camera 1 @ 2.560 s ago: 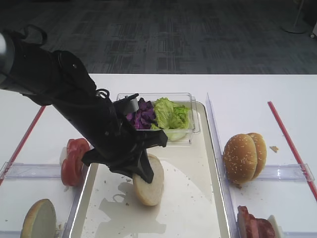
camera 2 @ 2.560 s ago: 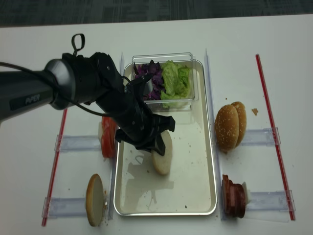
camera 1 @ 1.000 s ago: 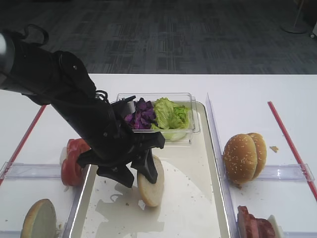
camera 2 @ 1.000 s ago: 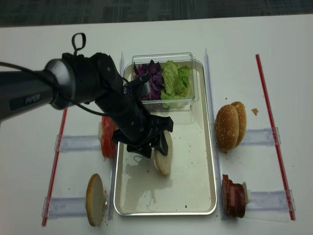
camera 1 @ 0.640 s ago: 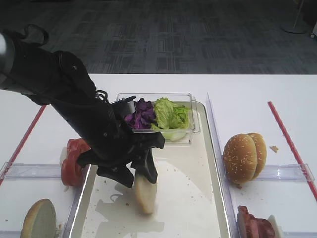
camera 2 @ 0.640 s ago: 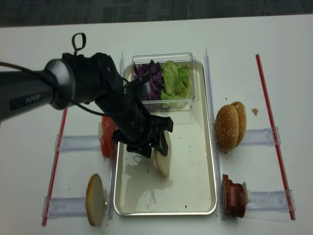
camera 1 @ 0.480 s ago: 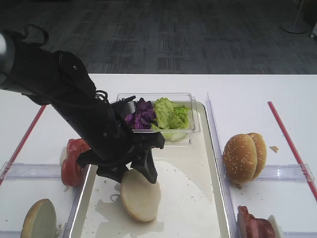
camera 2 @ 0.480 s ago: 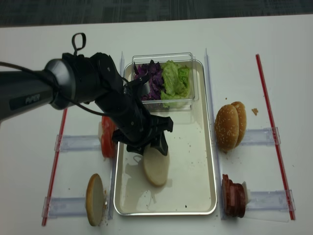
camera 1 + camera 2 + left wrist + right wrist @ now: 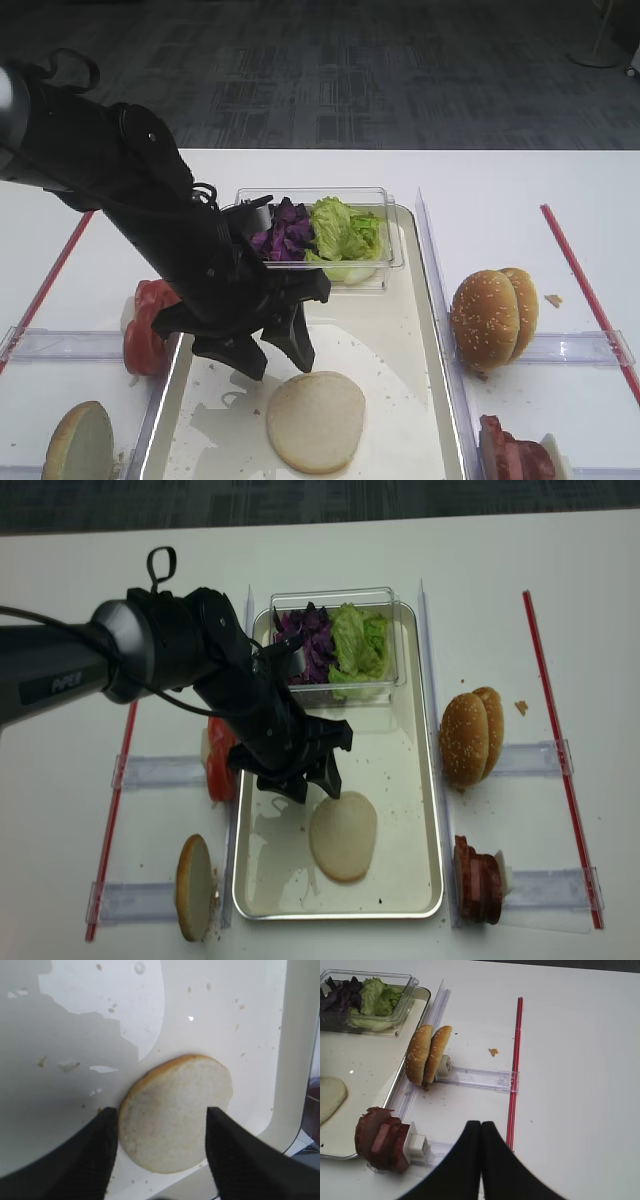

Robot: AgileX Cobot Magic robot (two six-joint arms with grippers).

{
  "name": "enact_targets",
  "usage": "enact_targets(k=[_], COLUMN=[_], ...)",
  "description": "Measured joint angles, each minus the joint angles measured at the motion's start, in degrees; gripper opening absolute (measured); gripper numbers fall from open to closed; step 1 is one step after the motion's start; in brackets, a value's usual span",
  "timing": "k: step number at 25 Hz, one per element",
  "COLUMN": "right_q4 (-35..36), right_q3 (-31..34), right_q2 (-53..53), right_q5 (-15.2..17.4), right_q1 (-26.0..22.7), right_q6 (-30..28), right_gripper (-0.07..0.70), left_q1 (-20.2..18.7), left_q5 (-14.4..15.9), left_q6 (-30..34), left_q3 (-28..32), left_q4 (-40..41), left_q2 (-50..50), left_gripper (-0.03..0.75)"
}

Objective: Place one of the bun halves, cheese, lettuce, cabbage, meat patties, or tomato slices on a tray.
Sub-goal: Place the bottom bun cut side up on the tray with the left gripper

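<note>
A pale cream cut face edged with light tan crust is shown by the bun half [image 9: 315, 421], set against the whitish, speckled floor of the silvery tray [image 9: 405, 400]. Dark purple cabbage [image 9: 282, 231] and light green lettuce [image 9: 343, 228] are seen in a clear tub [image 9: 385, 240]. Bright red tomato slices [image 9: 147, 326], reddish-brown meat patties [image 9: 381, 1137] and golden-brown seeded buns [image 9: 492, 317] are seen on the white table [image 9: 500, 190], which is marked by red strips [image 9: 585, 290]. The left gripper [image 9: 275, 355] is black.

A pale bun half [image 9: 315, 421] lies flat, cut face up, on the silvery tray [image 9: 420, 330].
</note>
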Motion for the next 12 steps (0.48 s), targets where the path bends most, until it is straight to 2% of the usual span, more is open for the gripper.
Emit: enact_targets(k=[12], right_q4=[0.0], right_q3=[0.0], right_q2=[0.0], right_q5=[0.0], right_q1=[0.0], right_q6=[0.0], right_gripper=[0.364], left_q1=[0.4], left_q5=[0.11], left_q6=[-0.29], left_q3=[0.0], left_q4=[0.04], left_q2=[-1.07], left_gripper=[0.363])
